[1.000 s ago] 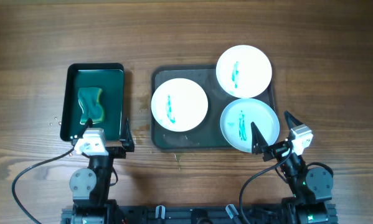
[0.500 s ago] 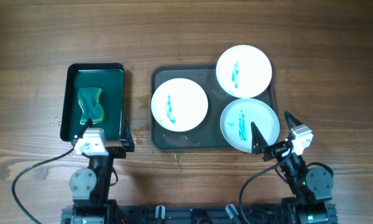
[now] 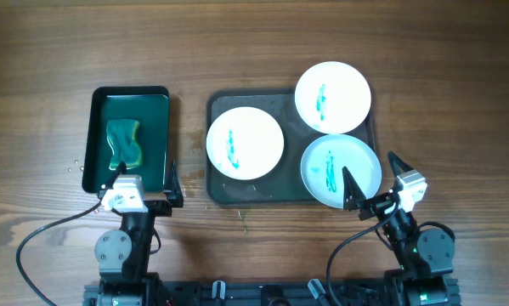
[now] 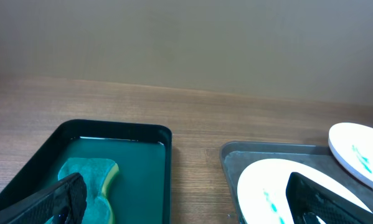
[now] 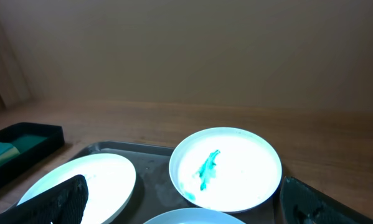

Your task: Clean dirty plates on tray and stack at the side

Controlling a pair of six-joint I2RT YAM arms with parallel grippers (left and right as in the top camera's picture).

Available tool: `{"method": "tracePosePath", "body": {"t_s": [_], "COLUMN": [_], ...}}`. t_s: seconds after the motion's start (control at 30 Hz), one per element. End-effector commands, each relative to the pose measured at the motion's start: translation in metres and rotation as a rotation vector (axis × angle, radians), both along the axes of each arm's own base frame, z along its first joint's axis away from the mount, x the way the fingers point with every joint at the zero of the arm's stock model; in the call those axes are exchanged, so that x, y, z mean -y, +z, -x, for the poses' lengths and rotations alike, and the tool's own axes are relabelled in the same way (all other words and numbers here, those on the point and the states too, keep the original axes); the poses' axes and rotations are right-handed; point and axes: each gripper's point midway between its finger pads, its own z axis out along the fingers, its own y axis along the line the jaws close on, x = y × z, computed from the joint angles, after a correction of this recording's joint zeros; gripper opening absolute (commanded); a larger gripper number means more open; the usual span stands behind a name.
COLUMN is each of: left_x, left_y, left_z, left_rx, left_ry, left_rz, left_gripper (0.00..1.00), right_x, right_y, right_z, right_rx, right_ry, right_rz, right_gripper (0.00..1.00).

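Grey tray (image 3: 288, 185) right of centre, three teal-smeared plates on it, left plate (image 3: 245, 143), upper plate (image 3: 332, 97) overhanging top rim, bluish plate (image 3: 340, 174) lower right, left gripper (image 3: 145, 174) spread wide, empty, at green tray (image 3: 91, 127) with sponge (image 3: 123, 143), right gripper (image 3: 369, 164) spread wide, empty, beside bluish plate

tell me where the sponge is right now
The sponge lies in the small green tray on the left of the overhead view, just ahead of the left gripper and left of the big grey tray.
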Motion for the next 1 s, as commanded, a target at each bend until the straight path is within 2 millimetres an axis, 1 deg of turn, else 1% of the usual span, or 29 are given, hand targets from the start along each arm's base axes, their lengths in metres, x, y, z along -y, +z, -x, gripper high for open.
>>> {"method": "tracePosePath", "body": {"t_s": [0.0,0.7,0.9,0.97], "left_x": [0.0008,0.0008,-0.0023,-0.0024], "left_y": [-0.0018,-0.0018,-0.0020,-0.0020], "left_z": [0.0001,0.0001,0.0000,0.0000], "left_rx": [-0.001,-0.001,-0.002,-0.002], "left_ry": [-0.008,-0.008,0.011,0.011], "left_rz": [0.007,0.007,0.005,0.005], "left_gripper": [1.00,1.00,1.00,1.00], "right_x": [0.0018,0.0017,0.0012,0.0013], "right_y": [0.0028,0.0030,0.0028,0.0028], "right_z": [0.0000,0.0001,0.0002,0.0002], "right_rx": [0.009,0.009,0.008,-0.001], "right_ry": [-0.012,-0.011,-0.009,-0.009], "right_rz": [-0.016,-0.017,-0.017,-0.042], "right_gripper": [1.00,1.00,1.00,1.00]}}
